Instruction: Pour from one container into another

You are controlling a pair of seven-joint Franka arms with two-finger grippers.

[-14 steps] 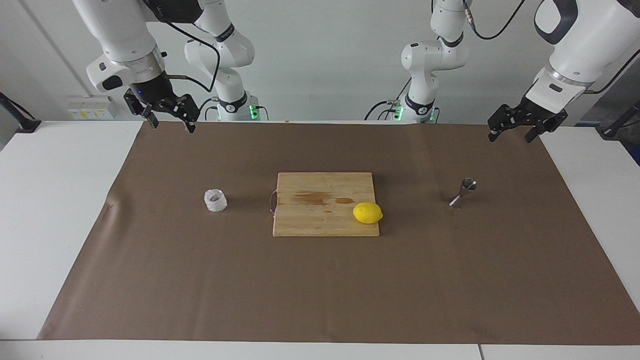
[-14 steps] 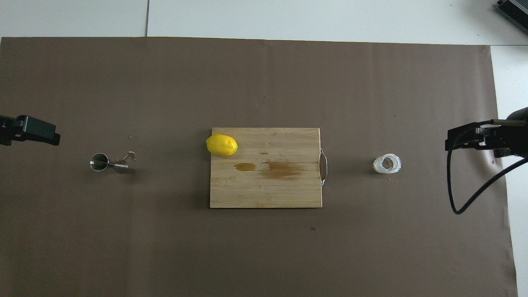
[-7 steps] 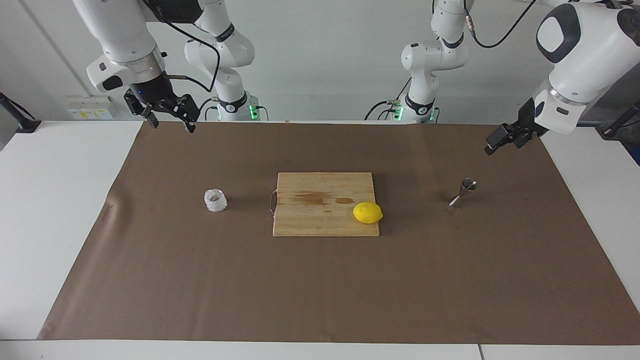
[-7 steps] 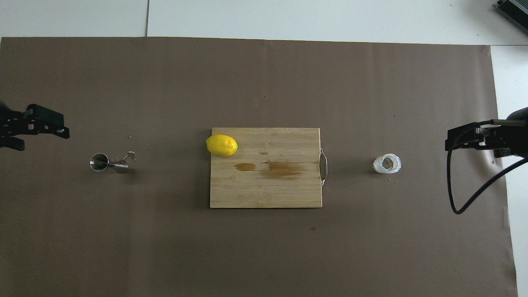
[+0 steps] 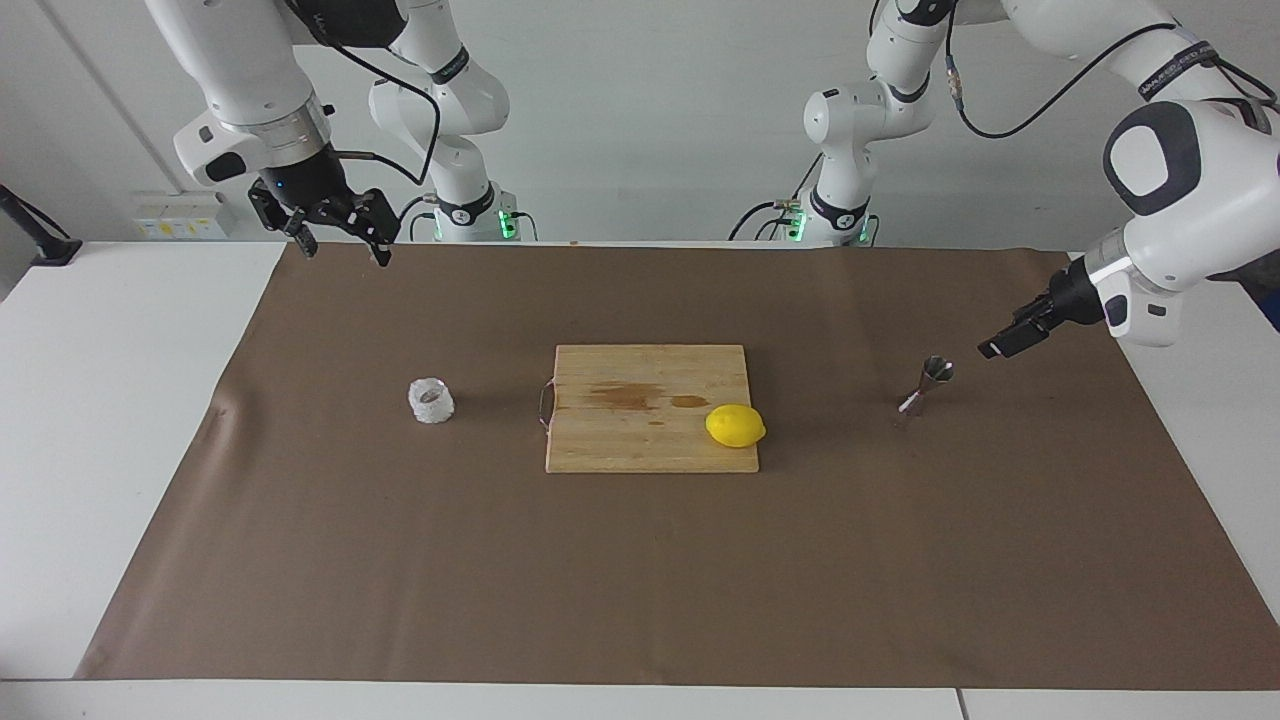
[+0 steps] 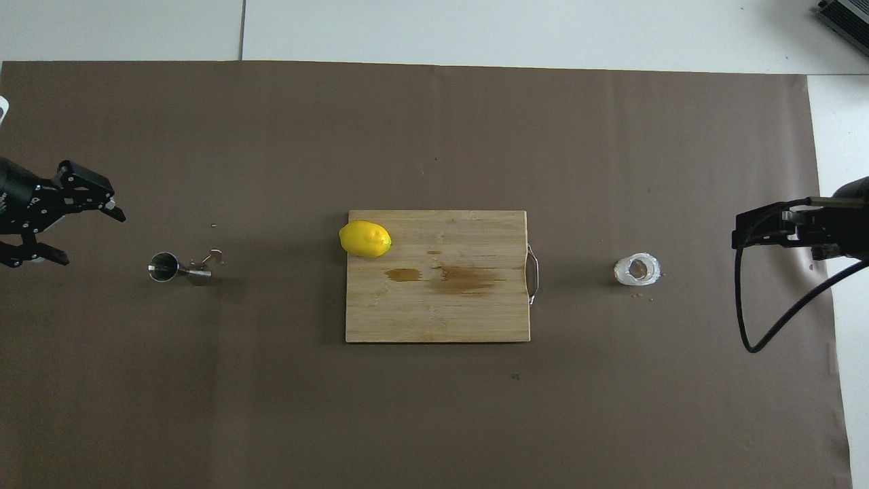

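Note:
The clear whitish faceted cup (image 5: 431,400) stands on the brown mat toward the right arm's end; it also shows in the overhead view (image 6: 637,269). The steel hourglass jigger (image 5: 930,385) stands upright toward the left arm's end and also shows in the overhead view (image 6: 164,266). My left gripper (image 5: 1000,347) is open and well above the mat, beside the jigger and apart from it, on the side toward the table's end (image 6: 91,238). My right gripper (image 5: 343,248) is open and empty, raised over the mat's edge near its base (image 6: 743,234); that arm waits.
A wooden cutting board (image 5: 640,430) with a metal handle lies in the middle of the mat, between cup and jigger, with dark stains on it. A yellow lemon (image 5: 735,426) rests on its corner toward the jigger. White table (image 5: 120,400) surrounds the mat.
My left gripper has come down from high over the mat's corner and turned toward the jigger, ending still well above the mat beside it. The right arm, cup, jigger and lemon have not moved.

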